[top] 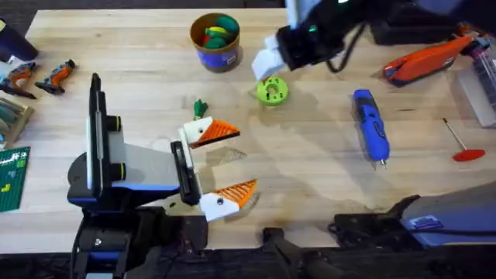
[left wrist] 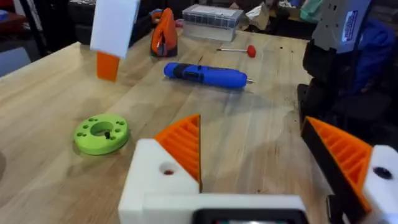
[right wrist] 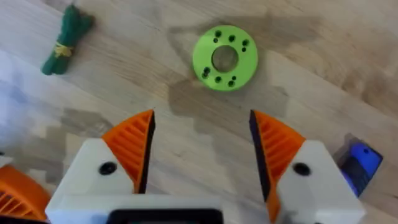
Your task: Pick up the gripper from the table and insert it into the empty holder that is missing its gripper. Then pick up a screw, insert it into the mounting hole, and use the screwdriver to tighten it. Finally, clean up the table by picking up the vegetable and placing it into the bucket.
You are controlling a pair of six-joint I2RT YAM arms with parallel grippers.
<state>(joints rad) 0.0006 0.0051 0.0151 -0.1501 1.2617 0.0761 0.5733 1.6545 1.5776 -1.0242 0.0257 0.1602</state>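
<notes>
wood table (top: 310,178) throughout. left gripper (top: 221,164) sits low over the near-left part of the table, jaws spread wide, nothing between them; both white brackets carry orange ribbed pads (top: 215,132). right gripper (right wrist: 202,155) hangs above the lime disc (top: 272,91), also wide and empty, both orange pads (right wrist: 132,143) in place. disc has small dark screws (right wrist: 231,38) in its holes. screwdriver (top: 370,124) lies flat on the table right of the disc, well apart from it, tip toward the near edge, untouched. vegetable (top: 200,107) lies on the wood just beyond the left gripper's far finger, between it and the bucket (top: 216,41). bucket stands at the far edge, left of the disc, with coloured toy bits inside. red-handled rod (top: 459,143) lies at far right.
</notes>
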